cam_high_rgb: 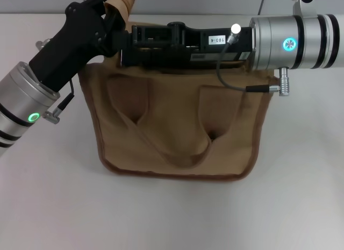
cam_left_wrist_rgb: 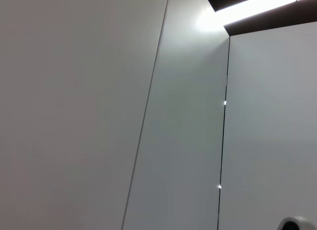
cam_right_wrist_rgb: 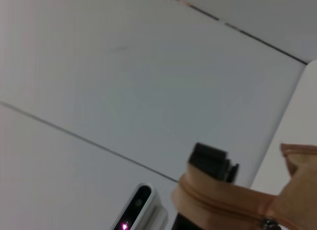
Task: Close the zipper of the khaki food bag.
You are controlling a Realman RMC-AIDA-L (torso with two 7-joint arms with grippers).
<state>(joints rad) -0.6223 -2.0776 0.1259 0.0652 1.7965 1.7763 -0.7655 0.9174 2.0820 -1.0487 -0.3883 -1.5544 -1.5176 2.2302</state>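
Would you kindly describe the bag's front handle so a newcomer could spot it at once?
On the white table lies a boxy tan canvas bag edged in darker brown piping. Across its near face hangs a wide looped strap handle of the same cloth, drooping in a U toward the bottom edge, unlike the black grippers along the top.

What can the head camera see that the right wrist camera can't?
Only the head view shows the whole khaki food bag on the white table, its looped strap handles, and both arms: the left gripper at the bag's top left corner, and the right gripper lying along its top edge. Only the right wrist view shows the zipper line up close, against wall panels. Both show the bag's tan fabric.
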